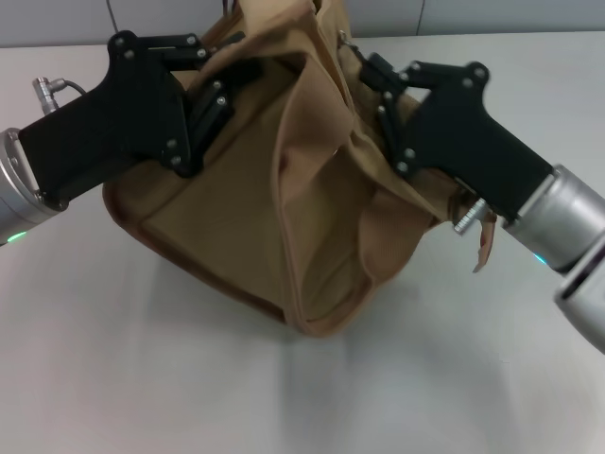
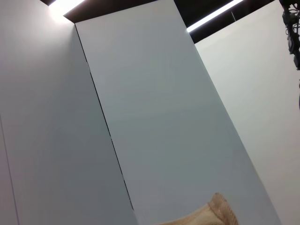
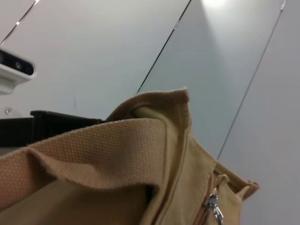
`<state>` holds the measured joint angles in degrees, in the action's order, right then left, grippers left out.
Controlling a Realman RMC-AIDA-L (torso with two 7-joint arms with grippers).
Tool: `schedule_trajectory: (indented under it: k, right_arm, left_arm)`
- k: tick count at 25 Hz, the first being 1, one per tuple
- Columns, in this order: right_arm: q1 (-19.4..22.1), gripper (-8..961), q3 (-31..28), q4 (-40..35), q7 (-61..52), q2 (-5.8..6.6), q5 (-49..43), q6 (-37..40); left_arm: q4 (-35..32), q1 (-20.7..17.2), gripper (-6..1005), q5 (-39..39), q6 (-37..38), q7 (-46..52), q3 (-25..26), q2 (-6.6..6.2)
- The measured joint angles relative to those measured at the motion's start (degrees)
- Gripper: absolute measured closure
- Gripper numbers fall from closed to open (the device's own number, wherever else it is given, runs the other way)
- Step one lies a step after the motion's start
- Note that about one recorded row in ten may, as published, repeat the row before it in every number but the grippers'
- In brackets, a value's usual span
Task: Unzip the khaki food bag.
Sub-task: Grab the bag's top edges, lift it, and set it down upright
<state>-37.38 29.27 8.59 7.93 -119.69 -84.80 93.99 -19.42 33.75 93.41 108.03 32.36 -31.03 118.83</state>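
Observation:
The khaki food bag (image 1: 246, 227) is tipped up on the white table, its flat tan underside and one side panel facing the head view. My left gripper (image 1: 222, 85) is clamped on the bag's upper left edge. My right gripper (image 1: 371, 78) is closed on the zipper pull at the upper right edge, where the canvas bunches. In the right wrist view a webbing handle (image 3: 93, 150) lies across the bag, and the silver zipper pull (image 3: 213, 205) is drawn toward my right gripper, which holds it. The left wrist view shows only a corner of the bag (image 2: 213, 213).
The white table (image 1: 113, 359) lies open in front of and to both sides of the bag. A small brown tag (image 1: 486, 241) hangs below my right wrist. Grey wall panels fill both wrist views.

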Motion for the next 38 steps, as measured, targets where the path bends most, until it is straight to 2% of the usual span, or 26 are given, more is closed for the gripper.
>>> schedule_trajectory:
  k: [7, 11, 12, 16, 22, 29, 38]
  right_arm:
    - [6.8, 958, 0.4, -0.3, -0.2, 0.37, 0.0, 2.9]
    - [12.7, 958, 0.9, -2.1, -1.8, 0.47, -0.5, 4.5]
    - [15.7, 957, 1.4, -4.5, -4.6, 0.46, -1.0, 7.0]
    - [17.7, 955, -0.5, -6.7, -6.6, 0.08, 0.2, 11.6]
    - [13.4, 934, -4.6, -4.4, -6.7, 0.03, 1.4, 14.3]
    - [7.4, 708, -3.9, -2.3, -6.3, -0.03, 0.0, 11.5]
    - [3.1, 361, -3.9, -0.3, -3.5, -0.1, -5.2, 2.7]
  left_arm:
    - [0.2, 0.0, 919, -1.8, -0.1, 0.1, -0.1, 0.0]
    - [0.2, 0.0, 919, -1.9, -0.3, 0.1, 0.0, 0.0]
    - [0.2, 0.0, 919, -1.9, -0.3, 0.1, 0.0, 0.0]
    - [0.2, 0.4, 919, -1.9, -0.3, 0.2, -0.2, 0.0]
    - [0.2, 0.6, 919, -1.9, -0.4, 0.2, -0.4, 0.0]
    - [0.5, 0.2, 919, -1.9, -0.1, 0.2, -0.4, 0.0]
    - [0.5, 0.3, 919, -1.9, 0.0, 0.1, -0.5, 0.0]
